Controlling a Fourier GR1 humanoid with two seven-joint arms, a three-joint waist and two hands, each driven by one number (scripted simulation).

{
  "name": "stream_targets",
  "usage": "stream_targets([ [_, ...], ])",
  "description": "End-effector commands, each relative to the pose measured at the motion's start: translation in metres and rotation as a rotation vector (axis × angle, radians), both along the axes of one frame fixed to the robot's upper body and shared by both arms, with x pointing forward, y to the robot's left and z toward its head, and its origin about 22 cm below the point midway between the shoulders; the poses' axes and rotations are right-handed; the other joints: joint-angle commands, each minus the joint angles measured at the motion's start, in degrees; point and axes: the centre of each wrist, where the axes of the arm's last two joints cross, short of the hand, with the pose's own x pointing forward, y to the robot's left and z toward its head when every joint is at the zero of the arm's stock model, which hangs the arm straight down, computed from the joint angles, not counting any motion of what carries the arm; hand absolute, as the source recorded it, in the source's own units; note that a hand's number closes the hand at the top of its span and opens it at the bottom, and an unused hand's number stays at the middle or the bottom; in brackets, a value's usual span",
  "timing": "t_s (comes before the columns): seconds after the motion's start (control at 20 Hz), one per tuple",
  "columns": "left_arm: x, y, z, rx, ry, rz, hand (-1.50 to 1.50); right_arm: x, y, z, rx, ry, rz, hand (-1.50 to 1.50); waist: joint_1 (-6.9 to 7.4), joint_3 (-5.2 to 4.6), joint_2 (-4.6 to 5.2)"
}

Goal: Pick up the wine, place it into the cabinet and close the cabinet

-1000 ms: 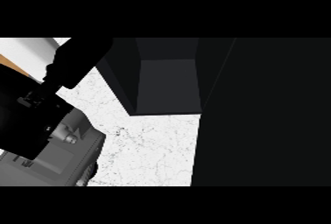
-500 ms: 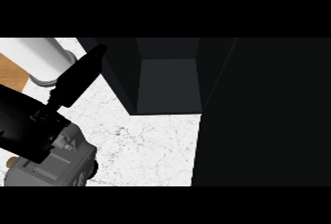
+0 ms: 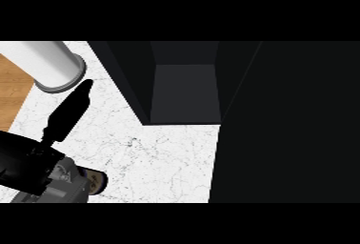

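My left hand [image 3: 25,162] is at the lower left, black, on a grey forearm [image 3: 60,188]. One straight finger [image 3: 70,109] points up and right over the white marble counter [image 3: 162,162]. I see a wine bottle held in the hand. The dark cabinet [image 3: 183,90] stands open at the top middle, its inside showing only a grey floor. Part of the wine bottle shows beside the hand. My right hand is out of view.
A tall white cylinder [image 3: 45,59] with a grey ring at its foot stands at the upper left, just beyond the fingertip. A wooden surface [image 3: 13,93] borders the counter on the left. A large black panel [image 3: 288,124] fills the right side.
My left hand has drawn back down and to the left, away from the cabinet. This uncovered the white cylinder and the wooden strip.
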Motion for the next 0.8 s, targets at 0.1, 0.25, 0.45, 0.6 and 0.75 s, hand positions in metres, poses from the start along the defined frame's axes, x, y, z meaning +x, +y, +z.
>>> stream_targets([
  [0.1, -0.018, 0.017, -0.029, -0.195, -0.019, 0.058, -1.50, -0.021, -0.007, 0.010, 0.049, -0.005, 0.043, -1.50, 0.05, -0.03, -0.05],
  [0.25, -0.040, 0.020, -0.045, -0.203, -0.026, 0.048, -1.50, -0.007, -0.012, 0.009, 0.030, -0.009, 0.025, -1.50, 0.94, -0.05, -0.06],
  [0.45, -0.044, 0.030, -0.064, -0.230, -0.003, 0.072, -1.50, -0.019, -0.016, 0.009, 0.021, -0.002, 0.061, -1.50, 0.43, -0.04, -0.11],
  [0.6, -0.056, 0.025, -0.082, -0.250, -0.005, 0.048, -1.50, -0.021, -0.009, 0.008, 0.043, 0.009, 0.069, -1.50, 0.53, -0.07, -0.17],
  [0.75, -0.061, 0.032, -0.097, -0.237, -0.001, 0.073, -1.50, -0.014, -0.010, 0.007, 0.045, 0.012, 0.064, -1.50, 0.85, -0.06, -0.01],
])
